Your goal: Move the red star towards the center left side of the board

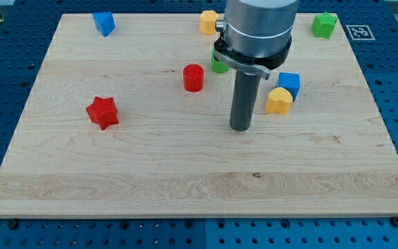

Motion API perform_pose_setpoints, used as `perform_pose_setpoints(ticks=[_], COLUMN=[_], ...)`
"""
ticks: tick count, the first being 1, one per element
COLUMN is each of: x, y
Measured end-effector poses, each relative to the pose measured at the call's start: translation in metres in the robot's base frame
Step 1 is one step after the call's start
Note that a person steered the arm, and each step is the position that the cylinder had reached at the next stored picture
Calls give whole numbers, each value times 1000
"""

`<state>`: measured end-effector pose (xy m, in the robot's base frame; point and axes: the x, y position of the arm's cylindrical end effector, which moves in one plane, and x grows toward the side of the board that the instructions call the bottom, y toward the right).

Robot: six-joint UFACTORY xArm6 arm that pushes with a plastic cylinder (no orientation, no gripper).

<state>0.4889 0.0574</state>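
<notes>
The red star (102,112) lies on the wooden board (185,180) at the view's left, about mid height. My tip (240,128) rests on the board near the centre, far to the right of the star and not touching any block. A red cylinder (193,77) stands between them, up and left of the tip.
A yellow block (278,101) and a blue cube (289,83) sit just right of the rod. A green block (218,64) is partly hidden behind the arm. A blue block (103,23), a yellow block (209,22) and a green block (324,25) line the top edge.
</notes>
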Motion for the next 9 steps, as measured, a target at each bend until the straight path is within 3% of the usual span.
perform_pose_setpoints(ticks=[9], x=[-6], y=[-82])
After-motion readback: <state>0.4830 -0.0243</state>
